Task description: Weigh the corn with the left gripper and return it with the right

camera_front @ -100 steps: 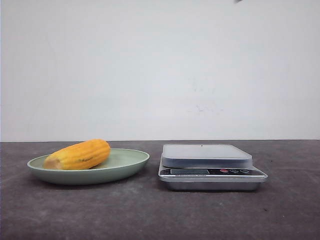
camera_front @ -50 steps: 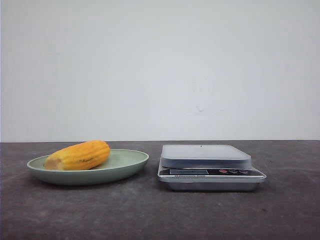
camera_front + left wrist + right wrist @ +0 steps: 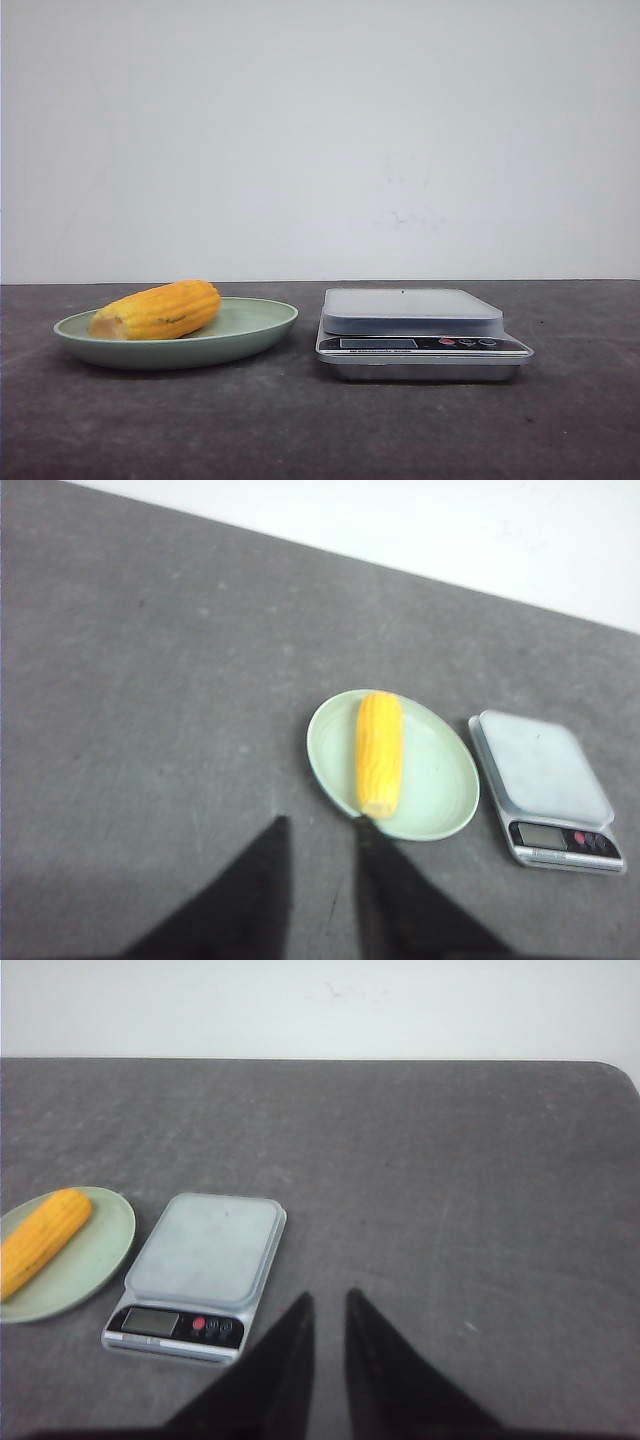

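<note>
The corn (image 3: pixel 157 310) lies on its side in a pale green plate (image 3: pixel 250 330) at the left of the table, its pale cut end to the left. It also shows in the left wrist view (image 3: pixel 379 752) and the right wrist view (image 3: pixel 40 1241). The silver scale (image 3: pixel 413 318) stands to the right of the plate with nothing on its platform. My left gripper (image 3: pixel 321 822) is nearly closed and empty, high above the table short of the plate. My right gripper (image 3: pixel 328 1293) is empty, its fingers a narrow gap apart, high above the table beside the scale (image 3: pixel 204 1263). Neither gripper shows in the front view.
A dark grey table (image 3: pixel 300 430) runs back to a white wall. The plate (image 3: pixel 440 780) and the scale (image 3: pixel 545 785) stand side by side, a small gap between them. The table's far right corner is rounded (image 3: pixel 615 1070).
A small dark tip at the top edge of the front view, right of centre, has gone out of view. The corn, plate and scale have not moved.
</note>
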Controlling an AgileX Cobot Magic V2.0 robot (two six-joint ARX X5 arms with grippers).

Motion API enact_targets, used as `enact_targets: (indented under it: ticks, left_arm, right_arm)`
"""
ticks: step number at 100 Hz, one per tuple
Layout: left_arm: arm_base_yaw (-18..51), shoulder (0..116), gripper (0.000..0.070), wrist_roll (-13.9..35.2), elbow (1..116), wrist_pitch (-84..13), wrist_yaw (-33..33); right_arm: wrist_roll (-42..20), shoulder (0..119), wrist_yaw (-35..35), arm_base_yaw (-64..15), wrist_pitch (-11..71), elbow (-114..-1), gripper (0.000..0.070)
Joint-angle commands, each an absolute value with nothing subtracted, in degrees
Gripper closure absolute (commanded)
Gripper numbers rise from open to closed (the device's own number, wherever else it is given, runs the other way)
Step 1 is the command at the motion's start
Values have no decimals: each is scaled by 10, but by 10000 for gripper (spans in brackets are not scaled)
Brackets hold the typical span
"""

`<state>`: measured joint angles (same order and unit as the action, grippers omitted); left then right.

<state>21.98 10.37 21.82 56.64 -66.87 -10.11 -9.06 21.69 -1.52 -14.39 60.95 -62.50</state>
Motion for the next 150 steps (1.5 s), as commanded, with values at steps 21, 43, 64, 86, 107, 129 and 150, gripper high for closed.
enact_targets:
  ticks: [21, 43, 64, 86, 107, 129, 150]
  left_arm:
    - [221, 102, 700, 203, 573, -647, -100]
    - [221, 102, 700, 203, 574, -647, -100]
    - [221, 102, 700, 203, 574, -647, -100]
    - [219, 99, 700, 203, 574, -648, -100]
    - [151, 86, 700, 171, 498, -524, -145]
    - [56, 18, 700, 106, 292, -269, -84]
    - [26, 3, 700, 96, 135, -168, -74]
  right_arm:
    - [-105, 216, 1, -144, 588, -619, 689]
    - [-104, 216, 0, -144, 587, -620, 689]
    - [-104, 216, 0, -144, 587, -620, 689]
    - [-104, 216, 0, -144, 587, -620, 689]
    - [-104, 216, 0, -144, 587, -620, 689]
    - [-104, 216, 0, -144, 587, -620, 689]
    - [-104, 215, 0, -144, 587, -620, 689]
